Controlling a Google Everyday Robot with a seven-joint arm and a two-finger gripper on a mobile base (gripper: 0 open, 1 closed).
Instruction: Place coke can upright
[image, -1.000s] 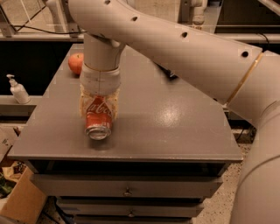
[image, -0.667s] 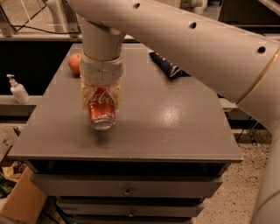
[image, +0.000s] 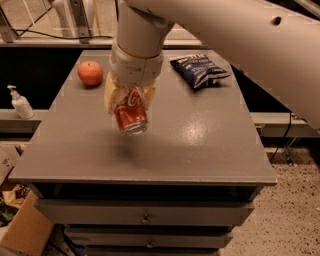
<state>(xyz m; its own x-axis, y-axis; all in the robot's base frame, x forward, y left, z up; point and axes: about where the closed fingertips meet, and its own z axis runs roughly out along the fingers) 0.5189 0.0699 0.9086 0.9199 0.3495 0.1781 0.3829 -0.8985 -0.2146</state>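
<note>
Coke can (image: 131, 116) in end effector (image: 129, 101), midair

The tool (image: 131, 102) hangs above the tabletop (image: 200, 145). Its pale fingers (image: 111, 97) are clasped over the upper half of the coke can (image: 132, 119), so the can's far end is hidden. The arm (image: 240, 35) runs out past the top and right edges. Print on the chip bag (image: 199, 70) is too small to read. The cardboard box (image: 25, 235) is cut off at the bottom-left corner.
</note>
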